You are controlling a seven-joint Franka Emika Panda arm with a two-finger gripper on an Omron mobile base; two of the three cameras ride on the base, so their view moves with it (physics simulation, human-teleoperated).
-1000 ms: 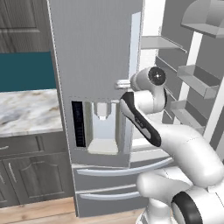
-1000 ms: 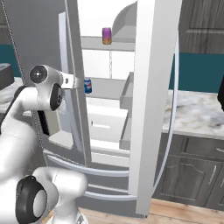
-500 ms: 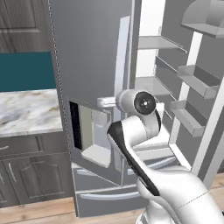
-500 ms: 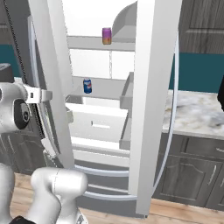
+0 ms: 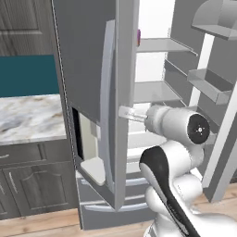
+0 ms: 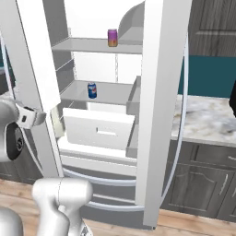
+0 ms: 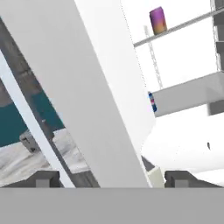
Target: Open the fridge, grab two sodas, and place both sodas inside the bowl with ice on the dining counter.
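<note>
The fridge stands with both doors swung out, and its white inside shows. A purple soda with an orange band stands on the top shelf. A blue soda stands on the shelf below. In the hand view the purple soda is at the top and the blue soda peeks out from behind the left door's edge. My gripper is at that door's inner edge, well short of the cans. It is open, with the door's edge between the spread fingertips. The bowl, the ice and the dining counter are out of view.
The left door's long handle faces outward. The right door with its bins stands wide to the right. A white drawer sits under the blue soda. Marble-topped dark cabinets flank the fridge.
The left door has swung further out, baring more of the shelves and drawer. My gripper came round with it and its fingers have spread apart from shut.
</note>
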